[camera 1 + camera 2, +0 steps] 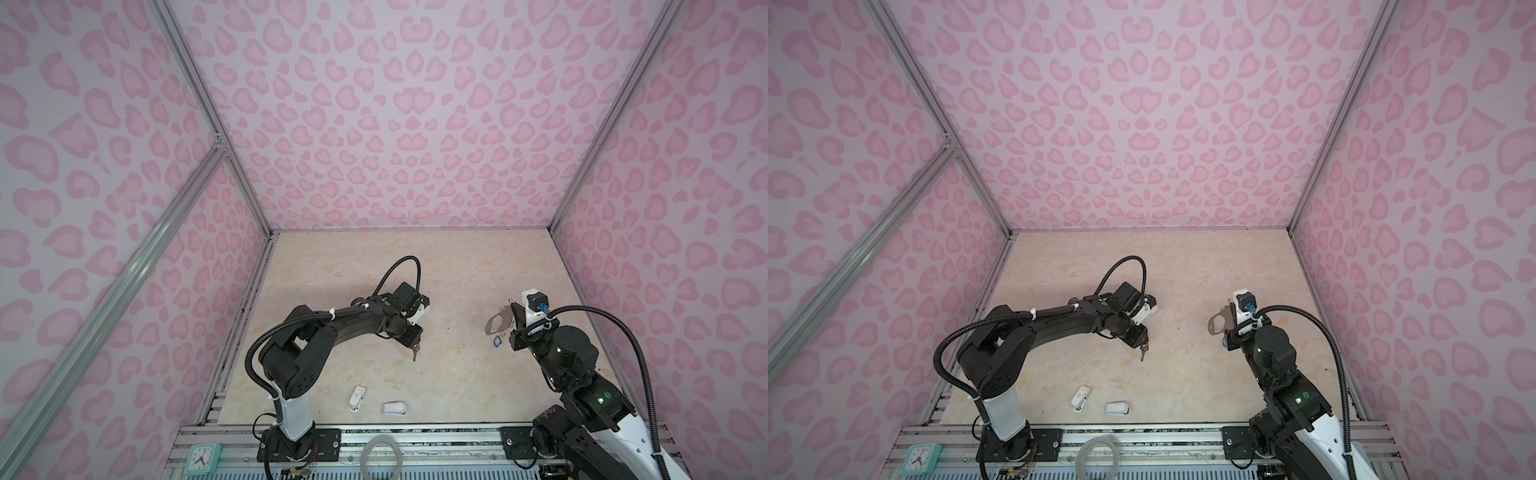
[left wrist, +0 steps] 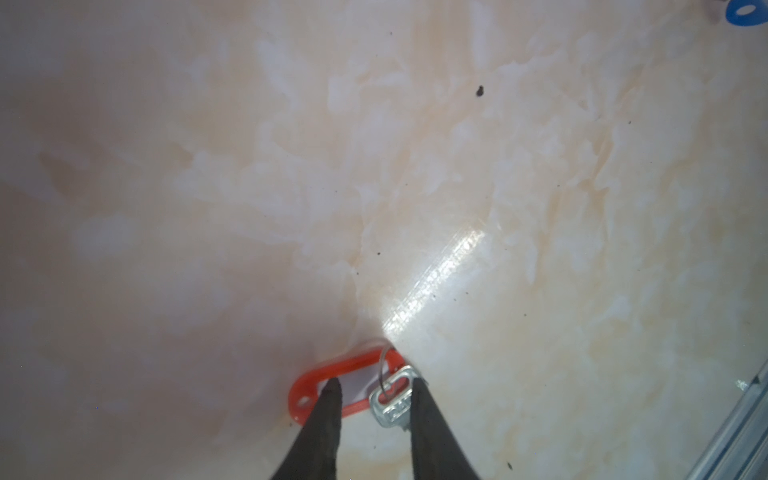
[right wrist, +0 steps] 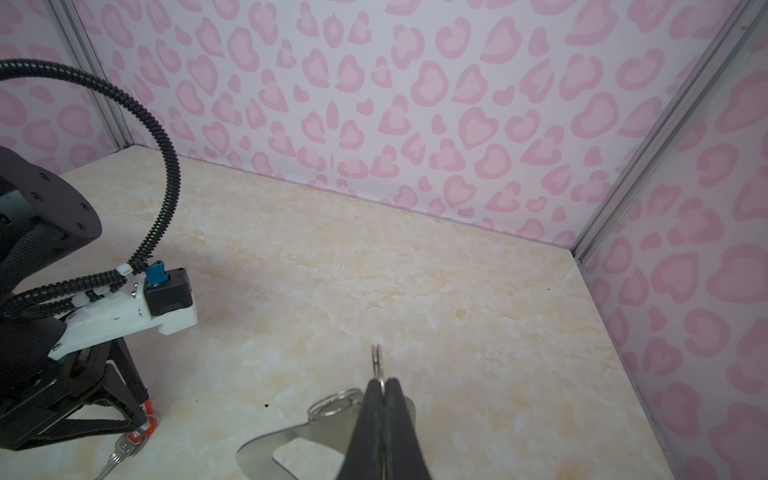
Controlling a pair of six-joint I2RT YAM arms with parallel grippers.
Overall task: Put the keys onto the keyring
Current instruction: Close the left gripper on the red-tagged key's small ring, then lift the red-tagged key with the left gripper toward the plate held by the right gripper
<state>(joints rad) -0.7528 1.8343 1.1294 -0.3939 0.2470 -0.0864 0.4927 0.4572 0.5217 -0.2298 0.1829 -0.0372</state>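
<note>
The red-orange tag (image 2: 309,384) and its metal key (image 2: 392,401) sit between the fingers of my left gripper (image 2: 376,386), which is not yet shut on them. In both top views the key (image 1: 414,354) (image 1: 1143,355) lies on the table below that gripper (image 1: 415,344), left of the table's middle. The right wrist view also shows the tag (image 3: 148,417) and the key (image 3: 124,449). My right gripper (image 3: 384,382) is shut on the keyring (image 3: 291,440), a flat grey plate (image 1: 496,323) with split rings (image 3: 332,401). A blue tag (image 1: 498,341) lies just below the plate; I cannot tell whether it hangs from it.
Two small white plastic pieces (image 1: 357,398) (image 1: 394,408) lie near the table's front edge. A pale grey hoop (image 1: 381,457) and a mint clock (image 1: 202,459) rest on the front rail. Pink patterned walls close in three sides.
</note>
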